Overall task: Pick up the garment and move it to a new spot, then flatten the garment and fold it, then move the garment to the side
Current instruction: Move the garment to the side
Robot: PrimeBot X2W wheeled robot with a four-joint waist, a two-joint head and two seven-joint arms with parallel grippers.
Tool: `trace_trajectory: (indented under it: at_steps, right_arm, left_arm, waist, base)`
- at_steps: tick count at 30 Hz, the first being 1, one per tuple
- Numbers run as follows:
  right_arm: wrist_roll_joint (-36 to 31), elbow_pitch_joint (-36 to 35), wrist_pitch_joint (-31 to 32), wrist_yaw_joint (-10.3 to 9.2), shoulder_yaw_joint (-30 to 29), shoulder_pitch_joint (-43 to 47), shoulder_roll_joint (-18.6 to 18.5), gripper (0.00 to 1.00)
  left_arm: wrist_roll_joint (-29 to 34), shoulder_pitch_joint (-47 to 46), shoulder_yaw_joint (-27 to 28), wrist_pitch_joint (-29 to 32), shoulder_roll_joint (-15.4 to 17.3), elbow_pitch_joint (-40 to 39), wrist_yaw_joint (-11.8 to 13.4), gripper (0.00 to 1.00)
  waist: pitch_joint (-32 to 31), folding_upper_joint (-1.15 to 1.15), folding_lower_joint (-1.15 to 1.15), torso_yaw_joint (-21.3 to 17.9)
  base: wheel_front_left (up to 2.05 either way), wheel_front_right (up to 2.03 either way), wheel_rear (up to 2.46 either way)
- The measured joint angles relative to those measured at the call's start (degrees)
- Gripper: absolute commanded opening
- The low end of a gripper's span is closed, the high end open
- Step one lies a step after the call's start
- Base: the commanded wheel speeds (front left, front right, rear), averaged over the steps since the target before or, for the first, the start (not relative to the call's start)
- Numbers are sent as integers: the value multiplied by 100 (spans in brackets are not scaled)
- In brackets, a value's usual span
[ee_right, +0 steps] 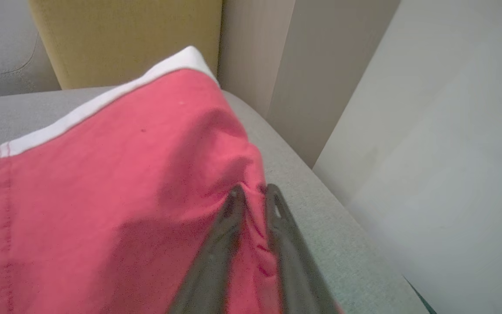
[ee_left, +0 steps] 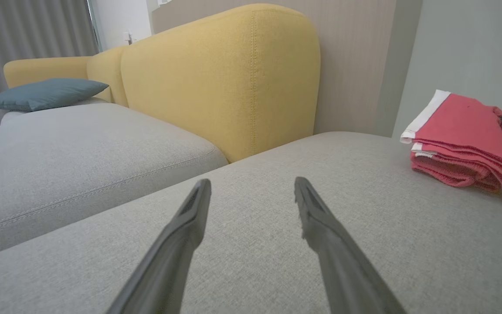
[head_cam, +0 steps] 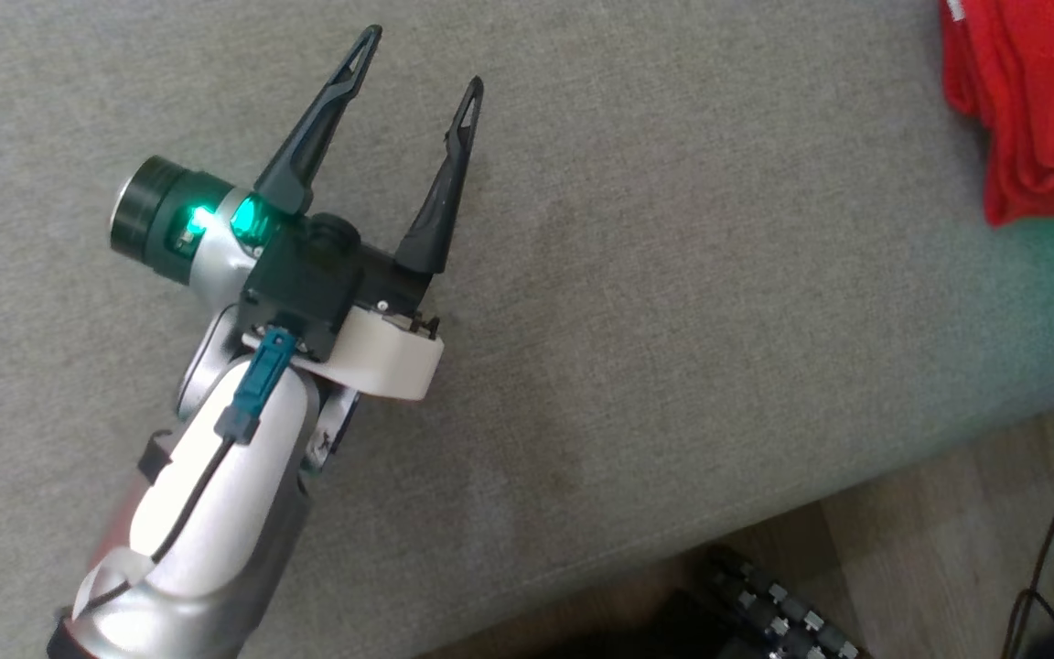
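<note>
The garment (head_cam: 1039, 101) is red with a white band and lies folded in a stack at the far right of the grey seat (head_cam: 673, 275). My left gripper (head_cam: 424, 59) hovers open over bare grey fabric, well to the left of it, with nothing between its fingers. In the left wrist view the garment (ee_left: 464, 144) sits to the right of the left gripper (ee_left: 252, 183). In the right wrist view my right gripper (ee_right: 254, 192) rests on the garment (ee_right: 103, 196), its fingers nearly together with a ridge of red cloth pinched between the tips.
A yellow backrest (ee_left: 233, 78) rises behind the seat, and a blue pillow (ee_left: 46, 93) lies on the far seat. A pale wall (ee_right: 429, 152) stands close beside the garment. The seat's front edge drops to wooden floor (head_cam: 948, 522) with a dark cable (head_cam: 1048, 540).
</note>
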Motion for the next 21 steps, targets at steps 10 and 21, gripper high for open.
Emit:
trace_trajectory:
  at_steps: [10, 21]
  right_arm:
    - [-385, -692, -402, 0, 59, 334, 491, 100]
    - [-498, -2571, -410, 0, 1025, 1986, 1239, 100]
  left_arm:
    - [-240, 309, 31, -68, -12, 140, 158, 100]
    - [-619, 1248, 293, -114, -48, 210, 570, 100]
  waist:
    - [-507, 0, 0, 71]
    - [-1335, 0, 0, 424]
  base:
    - [0, 0, 0]
    - [0, 0, 0]
